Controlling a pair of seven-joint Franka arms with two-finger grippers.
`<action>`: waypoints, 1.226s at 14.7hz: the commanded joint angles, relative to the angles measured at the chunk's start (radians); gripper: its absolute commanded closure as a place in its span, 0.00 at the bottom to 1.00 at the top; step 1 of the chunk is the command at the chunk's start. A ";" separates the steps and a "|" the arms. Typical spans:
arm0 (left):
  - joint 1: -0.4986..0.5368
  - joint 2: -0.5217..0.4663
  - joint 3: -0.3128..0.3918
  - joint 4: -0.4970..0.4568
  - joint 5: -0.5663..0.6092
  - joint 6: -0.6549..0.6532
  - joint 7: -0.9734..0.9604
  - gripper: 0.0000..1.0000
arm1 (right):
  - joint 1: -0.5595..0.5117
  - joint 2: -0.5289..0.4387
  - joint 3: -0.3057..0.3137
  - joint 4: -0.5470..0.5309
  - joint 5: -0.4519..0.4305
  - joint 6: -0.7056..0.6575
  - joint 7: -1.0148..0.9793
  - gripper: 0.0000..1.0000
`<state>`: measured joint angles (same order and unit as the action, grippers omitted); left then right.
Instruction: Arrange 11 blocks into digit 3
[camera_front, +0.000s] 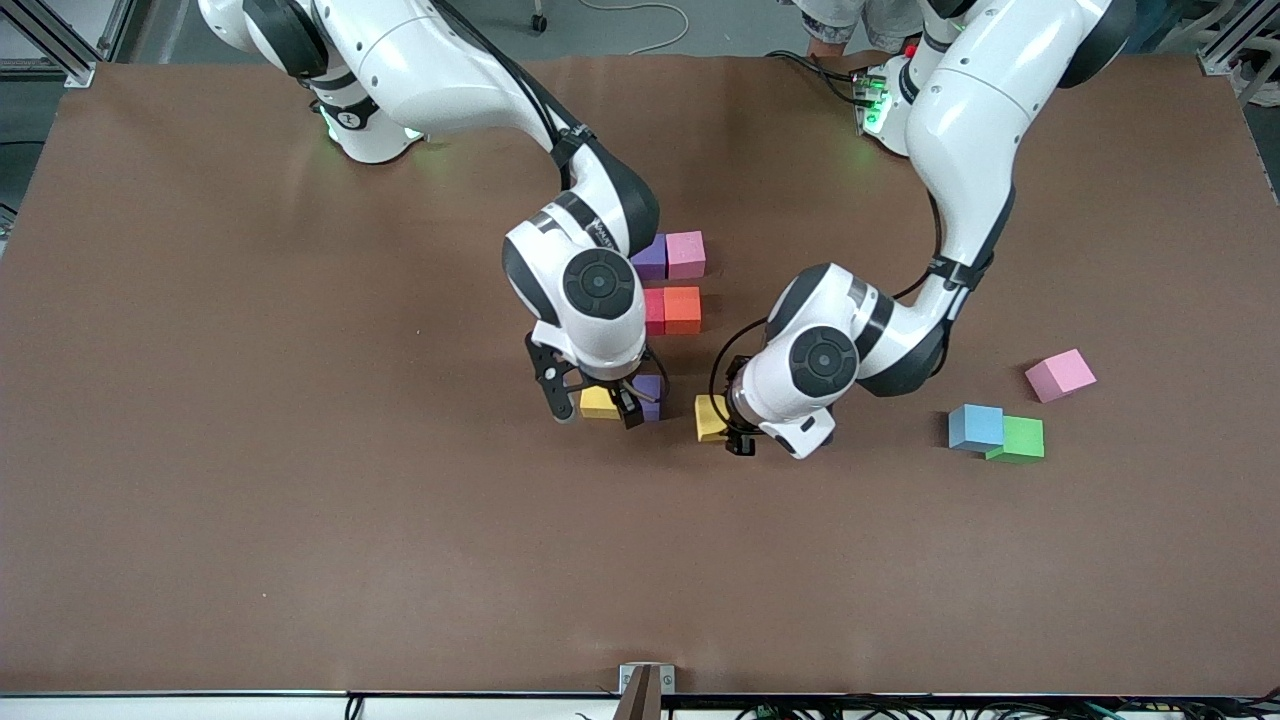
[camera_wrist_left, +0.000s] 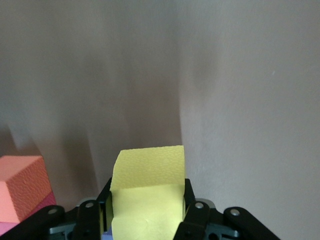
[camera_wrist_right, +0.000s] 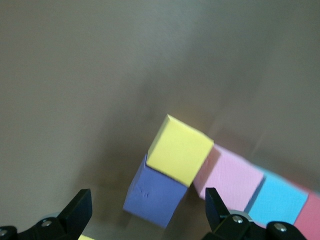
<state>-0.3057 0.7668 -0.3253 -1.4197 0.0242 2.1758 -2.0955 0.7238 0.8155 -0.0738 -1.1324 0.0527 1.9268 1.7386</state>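
My left gripper (camera_front: 725, 430) (camera_wrist_left: 146, 200) is shut on a yellow block (camera_front: 709, 415) (camera_wrist_left: 147, 170), low over the table beside a purple block (camera_front: 650, 395) (camera_wrist_right: 152, 192). My right gripper (camera_front: 590, 398) (camera_wrist_right: 145, 205) stands open above that purple block and a second yellow block (camera_front: 598, 408). Farther from the front camera sit a purple (camera_front: 650, 257) and pink pair (camera_front: 685, 253), then a red (camera_front: 655, 310) and orange pair (camera_front: 682, 308). In the right wrist view a yellow block (camera_wrist_right: 180, 149), then pink (camera_wrist_right: 227, 177), blue (camera_wrist_right: 277, 200) and red (camera_wrist_right: 310, 215) lie in a line. The right arm hides part of the figure.
Toward the left arm's end of the table lie a loose pink block (camera_front: 1060, 375), a blue block (camera_front: 975, 427) and a green cube (camera_front: 1020, 438) touching it. An orange block (camera_wrist_left: 20, 185) shows at the edge of the left wrist view.
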 joint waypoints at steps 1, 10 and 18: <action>-0.022 0.011 0.008 -0.008 0.023 0.053 -0.040 0.74 | -0.052 -0.087 0.014 -0.108 -0.014 0.009 -0.210 0.00; -0.061 0.011 0.009 -0.104 0.066 0.162 -0.041 0.74 | -0.242 -0.335 0.012 -0.366 -0.004 -0.024 -0.845 0.00; -0.078 0.026 0.009 -0.104 0.083 0.162 -0.043 0.74 | -0.406 -0.441 0.011 -0.369 -0.016 -0.198 -1.327 0.00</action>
<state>-0.3748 0.7899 -0.3238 -1.5203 0.0782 2.3236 -2.1155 0.3733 0.4457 -0.0811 -1.4516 0.0509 1.7650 0.5382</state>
